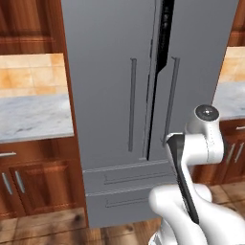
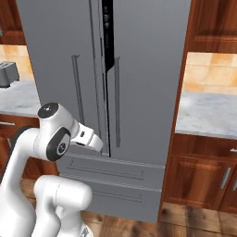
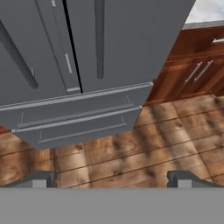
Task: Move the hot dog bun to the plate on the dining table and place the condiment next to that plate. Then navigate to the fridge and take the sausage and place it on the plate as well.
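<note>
The tall grey fridge [image 1: 110, 95] [image 2: 148, 92] [image 3: 131, 39] stands straight ahead. A dark strip [image 1: 165, 38] [image 2: 107, 41] shows between its two upper doors, and both doors are shut. Long bar handles [image 1: 132, 103] [image 2: 117, 102] flank the strip, and two wide drawers [image 1: 129, 186] [image 3: 74, 118] sit at the base. My gripper [image 3: 111, 180] is open and empty, its fingertips [image 3: 41, 179] wide apart, and it looks down at the floor in front of the drawers. The hot dog bun, plate, dining table, condiment and sausage are out of view.
Marble counters [image 1: 33, 117] [image 2: 208, 113] backed by orange tiles flank the fridge, over wooden cabinets [image 1: 33, 186] [image 2: 203, 180]. A grey appliance [image 2: 7, 74] sits on the left counter. Wooden floor [image 3: 131, 148] lies before the fridge.
</note>
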Robot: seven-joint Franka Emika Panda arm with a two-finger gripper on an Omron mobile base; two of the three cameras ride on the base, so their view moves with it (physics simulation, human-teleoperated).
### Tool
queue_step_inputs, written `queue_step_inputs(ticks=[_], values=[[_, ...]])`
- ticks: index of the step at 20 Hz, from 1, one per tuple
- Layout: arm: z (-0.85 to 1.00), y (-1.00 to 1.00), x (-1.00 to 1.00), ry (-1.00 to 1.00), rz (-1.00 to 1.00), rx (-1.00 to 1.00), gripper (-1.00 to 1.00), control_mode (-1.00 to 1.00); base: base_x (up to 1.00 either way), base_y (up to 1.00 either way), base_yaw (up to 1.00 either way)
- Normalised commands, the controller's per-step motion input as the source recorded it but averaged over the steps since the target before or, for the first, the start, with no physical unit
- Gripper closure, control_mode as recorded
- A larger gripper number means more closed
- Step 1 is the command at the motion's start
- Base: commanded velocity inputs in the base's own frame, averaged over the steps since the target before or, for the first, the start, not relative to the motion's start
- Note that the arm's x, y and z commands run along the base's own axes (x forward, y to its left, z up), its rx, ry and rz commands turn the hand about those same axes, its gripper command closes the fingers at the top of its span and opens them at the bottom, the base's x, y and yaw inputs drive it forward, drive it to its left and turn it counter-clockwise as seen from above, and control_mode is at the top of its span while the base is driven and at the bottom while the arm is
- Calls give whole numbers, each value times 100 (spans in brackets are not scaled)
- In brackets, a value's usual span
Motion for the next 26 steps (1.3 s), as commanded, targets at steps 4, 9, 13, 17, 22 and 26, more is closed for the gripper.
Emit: queue_step_inputs(ticks=[4, 9, 13, 17, 22, 26], values=[[0, 0, 0, 0, 0, 0, -100, 100, 23, -8, 1], [33, -14, 14, -15, 5, 0, -100, -100, 5, -3, 2], [77, -22, 66, -11, 11, -1, -100, -100, 0, 0, 0], [31, -10, 72, -3, 11, 0, -100, -100, 0, 0, 0], [21, -7, 77, 0, 11, 0, -100, -100, 0, 0, 0], [20, -30, 50, -3, 0, 0, -100, -100, 0, 0, 0]])
